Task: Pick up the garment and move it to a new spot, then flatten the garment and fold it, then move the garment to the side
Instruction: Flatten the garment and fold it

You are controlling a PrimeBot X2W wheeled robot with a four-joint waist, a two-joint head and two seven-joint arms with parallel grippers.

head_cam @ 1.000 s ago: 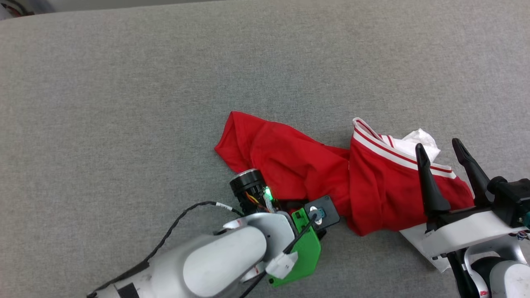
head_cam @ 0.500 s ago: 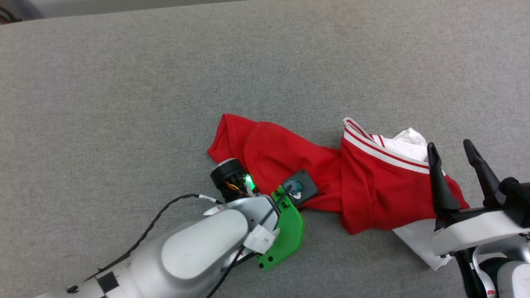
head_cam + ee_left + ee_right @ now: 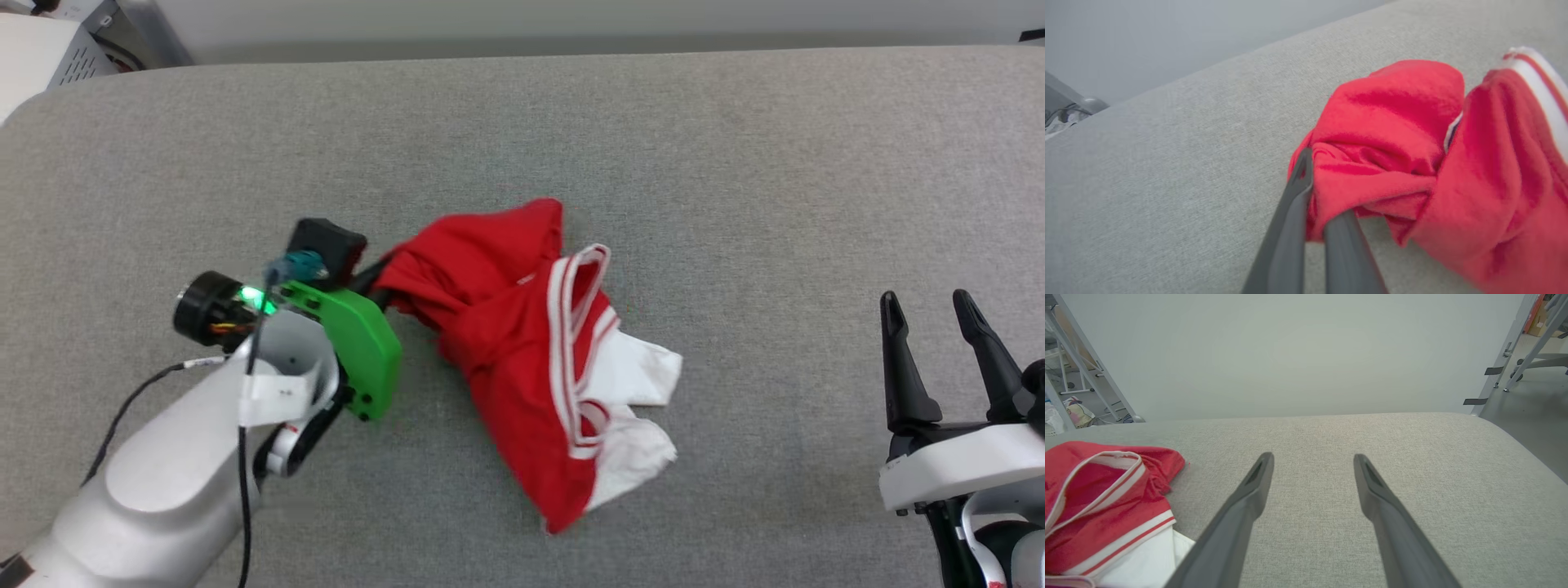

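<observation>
Grey fabric surface (image 3: 735, 163), crumpled garment (image 3: 498, 327) pinched in the left hand (image 3: 1315, 192).

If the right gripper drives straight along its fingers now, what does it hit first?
Probably only the grey padded surface near its far edge, though depth is unclear. The garment lies left of the right gripper, out of line.

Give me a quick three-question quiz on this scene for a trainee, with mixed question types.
1. True or false: the left gripper is shut on the shirt.
2. The right gripper is: A, holding a sleeve; B, open and apart from the shirt; C, shut.
3. What colour is the surface under the shirt?
Key: 1 true; 2 B; 3 gray.
</observation>
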